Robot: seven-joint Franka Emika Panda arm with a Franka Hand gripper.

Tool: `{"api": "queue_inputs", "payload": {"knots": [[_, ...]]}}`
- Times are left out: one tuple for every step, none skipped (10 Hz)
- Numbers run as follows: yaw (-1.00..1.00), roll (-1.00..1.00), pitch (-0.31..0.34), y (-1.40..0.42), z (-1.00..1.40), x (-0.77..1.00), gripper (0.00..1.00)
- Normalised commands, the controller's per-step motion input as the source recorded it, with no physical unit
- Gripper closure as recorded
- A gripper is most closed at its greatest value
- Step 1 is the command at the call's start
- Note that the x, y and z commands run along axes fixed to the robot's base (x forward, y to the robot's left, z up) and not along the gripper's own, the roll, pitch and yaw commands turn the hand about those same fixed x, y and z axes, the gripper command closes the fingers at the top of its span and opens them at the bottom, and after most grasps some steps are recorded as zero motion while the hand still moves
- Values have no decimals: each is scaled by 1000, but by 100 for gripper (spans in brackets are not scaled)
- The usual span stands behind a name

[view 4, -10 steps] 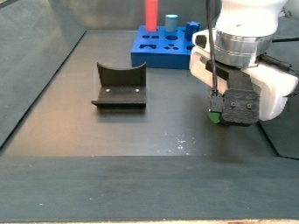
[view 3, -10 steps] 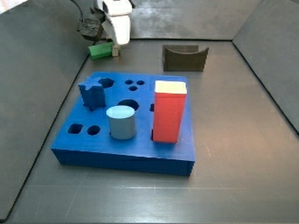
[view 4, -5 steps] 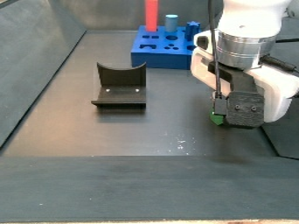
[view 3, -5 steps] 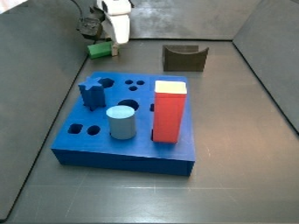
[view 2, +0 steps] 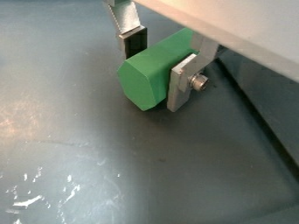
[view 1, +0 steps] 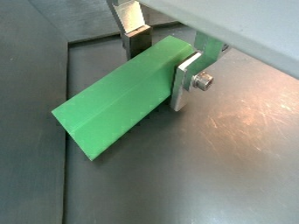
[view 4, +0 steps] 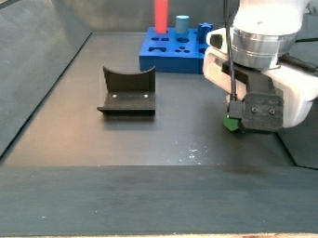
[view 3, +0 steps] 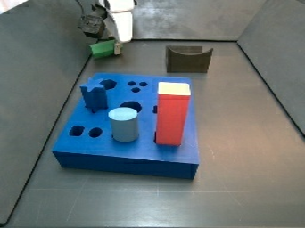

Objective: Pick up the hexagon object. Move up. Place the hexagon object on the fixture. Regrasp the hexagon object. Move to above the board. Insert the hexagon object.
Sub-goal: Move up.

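No writing shows anywhere. The gripper point(view 1: 163, 54) is clamped on the hexagon point(view 1: 122, 101), near a far corner of the floor point(view 3: 256, 169). The board point(view 3: 102, 147), carrying a cylinder point(view 3: 124, 124) and red block point(view 3: 173, 112), sits mid-floor; the fixture point(view 3: 187, 59) stands beyond.

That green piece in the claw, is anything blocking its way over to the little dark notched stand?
Nothing visible does. The gripper holds the hexagon object near the floor, and only bare floor lies between it and the fixture. The board sits off to one side.
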Motion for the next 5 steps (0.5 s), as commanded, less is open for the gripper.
{"api": "queue_inputs", "payload": {"knots": [[0, 0, 0, 0, 833, 0, 100], [-8, -7, -1, -81, 813, 47, 100], [-8, 7, 40, -59, 697, 29, 100], [-10, 28, 69, -28, 585, 16, 100], [-17, 53, 85, -12, 470, 2, 100]]}}
